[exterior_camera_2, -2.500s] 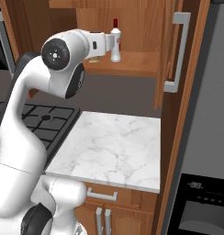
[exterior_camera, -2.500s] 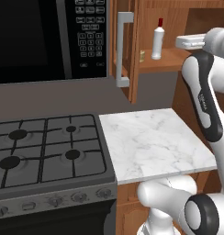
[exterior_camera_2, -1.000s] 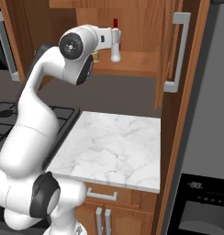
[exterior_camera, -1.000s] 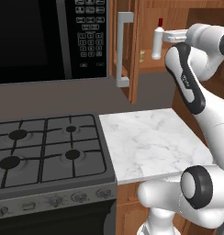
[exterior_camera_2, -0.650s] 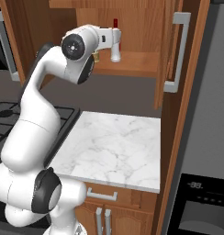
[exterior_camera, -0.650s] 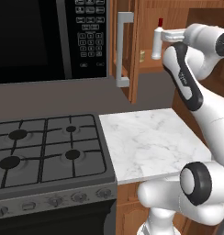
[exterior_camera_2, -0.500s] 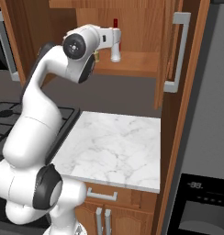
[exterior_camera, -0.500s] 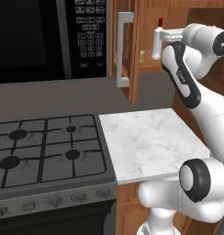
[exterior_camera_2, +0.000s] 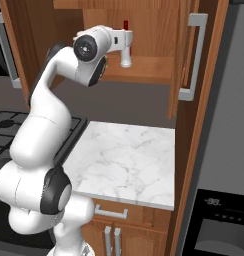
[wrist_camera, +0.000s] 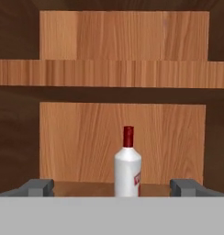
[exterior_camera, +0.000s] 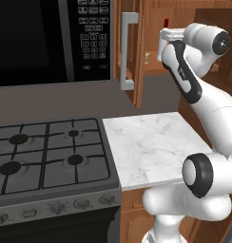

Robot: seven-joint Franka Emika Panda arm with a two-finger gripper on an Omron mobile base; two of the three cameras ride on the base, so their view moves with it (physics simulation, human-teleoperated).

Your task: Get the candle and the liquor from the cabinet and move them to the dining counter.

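The liquor [wrist_camera: 128,172], a slim white bottle with a red cap, stands upright on the lower shelf of the open wooden cabinet [wrist_camera: 123,73]. My gripper [wrist_camera: 113,188] is open and level with the bottle, its fingertips [wrist_camera: 38,187] spread wide to either side and still short of it. From the right base view, the hand [exterior_camera_2: 125,38] reaches into the cabinet [exterior_camera_2: 149,69] in front of the liquor [exterior_camera_2: 126,56]. The candle [exterior_camera: 147,57], a tiny tan cylinder, sits on the same shelf to the bottle's left. The dining counter is out of view.
Both cabinet doors stand open, with grey bar handles [exterior_camera: 129,50] [exterior_camera_2: 190,57]. A small marble slab [exterior_camera: 151,144] lies below the cabinet beside a black gas stove [exterior_camera: 46,156]. A black microwave [exterior_camera: 46,40] hangs to the left and a dark oven column [exterior_camera_2: 219,220] stands to the right.
The hand has moved a little further toward the cabinet and the bottle, now covering most of it in the left base view. The jaws have stayed open.
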